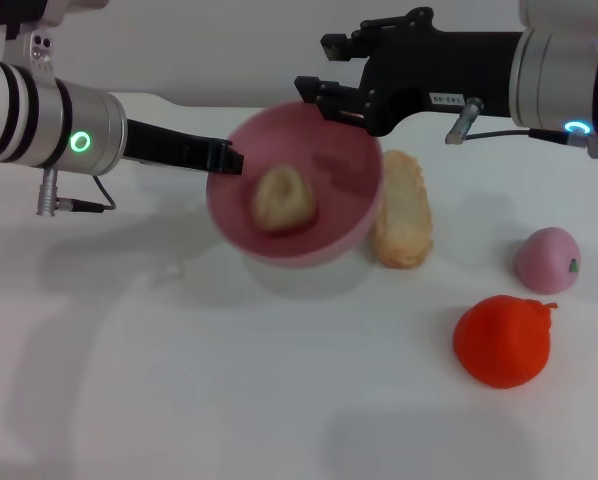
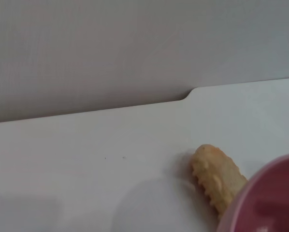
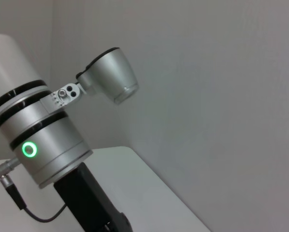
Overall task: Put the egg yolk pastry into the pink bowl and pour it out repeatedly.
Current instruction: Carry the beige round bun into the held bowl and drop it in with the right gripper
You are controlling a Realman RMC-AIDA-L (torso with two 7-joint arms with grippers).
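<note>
The pink bowl [image 1: 297, 180] is lifted off the white table and tipped so its mouth faces me. The pale tan egg yolk pastry [image 1: 284, 198] lies inside it. My left gripper [image 1: 225, 158] reaches in from the left and is shut on the bowl's left rim. In the left wrist view only part of the bowl's rim [image 2: 272, 195] shows. My right gripper [image 1: 315, 66] hovers just behind the bowl's far right rim, open and holding nothing.
A long golden crusty pastry [image 1: 402, 210] [image 2: 217, 173] lies right of the bowl. A pink peach-like ball [image 1: 546, 260] and an orange-red fruit [image 1: 502, 340] sit on the table [image 1: 129, 380] at the right. The right wrist view shows my left arm [image 3: 40, 145] against the grey wall.
</note>
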